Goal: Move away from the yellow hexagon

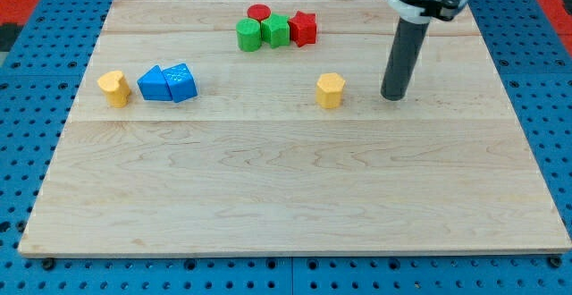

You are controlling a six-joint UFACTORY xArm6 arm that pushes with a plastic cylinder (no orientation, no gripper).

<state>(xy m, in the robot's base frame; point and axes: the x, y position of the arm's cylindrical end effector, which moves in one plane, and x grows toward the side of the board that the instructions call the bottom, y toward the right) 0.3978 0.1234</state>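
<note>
The yellow hexagon (pixel 330 89) stands on the wooden board right of centre, in the upper half of the view. My tip (pixel 392 96) rests on the board to the hexagon's right, about one block-width of bare wood apart from it, not touching. The dark rod rises from the tip toward the view's top right.
A red cylinder (pixel 258 12), green cylinder (pixel 248 35), green block (pixel 276 30) and red star (pixel 304 28) cluster at the top centre. A blue triangle (pixel 155 84) and a blue block (pixel 180 81) touch at the left, with a yellow heart-like block (pixel 113 88) further left.
</note>
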